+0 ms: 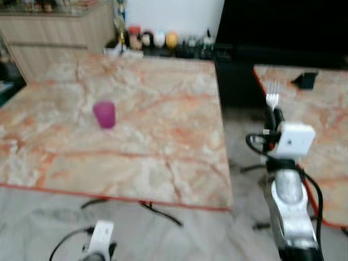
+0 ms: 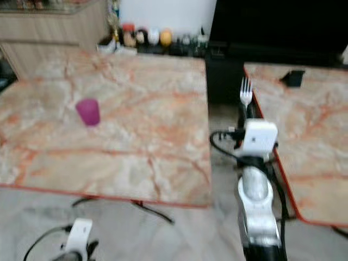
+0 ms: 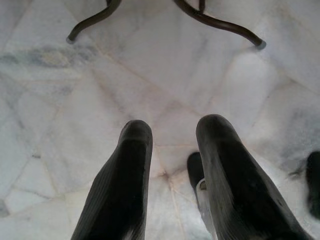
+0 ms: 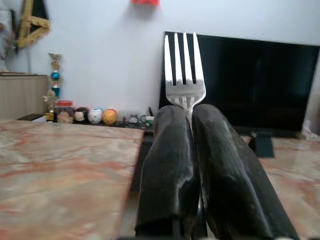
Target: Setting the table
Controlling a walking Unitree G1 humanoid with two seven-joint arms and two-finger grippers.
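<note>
A silver fork (image 1: 272, 93) points forward, tines ahead and tilted slightly up, with my right gripper (image 1: 274, 117) shut on its handle. It is held in the gap between two marble tables, beside the right edge of the big one (image 1: 179, 157). In the right wrist view the fork (image 4: 184, 70) sticks out above the closed black fingers (image 4: 167, 165). A purple cup (image 1: 104, 114) stands upright on the big table, left of centre. My left gripper (image 3: 172, 135) hangs low over the floor, open and holding nothing.
A second marble table (image 1: 326, 125) with a small black object (image 1: 305, 80) stands at the right. Jars and small ornaments (image 1: 152, 39) line the far edge by the wall. A dark TV screen (image 4: 250, 80) is behind. Curved table legs (image 3: 220, 22) rest on the marble floor.
</note>
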